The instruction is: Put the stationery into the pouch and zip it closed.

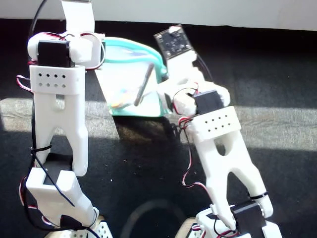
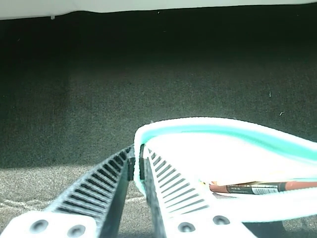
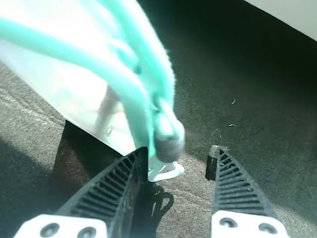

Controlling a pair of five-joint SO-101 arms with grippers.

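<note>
High view: pouch [image 1: 130, 87] was noted at 12 o'clock on the table [image 1: 277, 69], teal-edged and pale, with its mouth open. A dark shadow was cast at its 6 o'clock. A grey pen [image 1: 143, 85] was seen slanted across the pouch's pale face. Left arm [image 1: 59, 99] was placed at the pouch's 9 o'clock, right arm [image 1: 218, 134] at its 4 o'clock.

Left wrist view: left gripper [image 2: 137, 166] was closed narrow on the pouch rim, the teal edge pinched between both fingers. A red pencil [image 2: 257, 187] was seen lying inside the pouch.

Right wrist view: right gripper [image 3: 177, 157] was held wide, nothing clamped. The zip end [image 3: 167, 139] was found just beside one fingertip; contact could not be told.
</note>
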